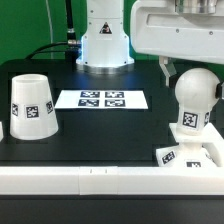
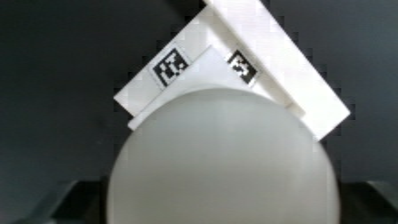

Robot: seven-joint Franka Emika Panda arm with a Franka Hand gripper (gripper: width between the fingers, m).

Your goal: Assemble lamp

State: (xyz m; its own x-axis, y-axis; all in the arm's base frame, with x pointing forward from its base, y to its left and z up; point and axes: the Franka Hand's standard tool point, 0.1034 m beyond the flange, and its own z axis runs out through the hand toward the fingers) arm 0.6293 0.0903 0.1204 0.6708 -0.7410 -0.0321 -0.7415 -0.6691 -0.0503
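On the black table (image 1: 100, 125) the biggest thing around is the robot's white body (image 1: 105, 35) at the back, with the arm's wrist block hanging over the exterior view's right side. Next down in size is the cone shade (image 1: 32, 105), standing upright with its narrow end up over on the exterior view's left, well apart from everything else, so it's not in anyone's way. Flat between it and the robot lies the marker board (image 1: 101, 99) with its four tags. Over on the right, the round bulb (image 1: 194, 97) stands upright on the square base (image 1: 190, 154), which sits near the front white rail (image 1: 110, 180). From the wrist view the bulb (image 2: 217, 160) fills most of the shot, with the base (image 2: 222, 60) and two of its tags poking out behind it. As for the gripper (image 1: 190, 72), one dark finger (image 1: 166, 68) hangs just beside the bulb's upper left and the other is at its right edge, and the gripper is actually squeezing the bulb, not just open around it.
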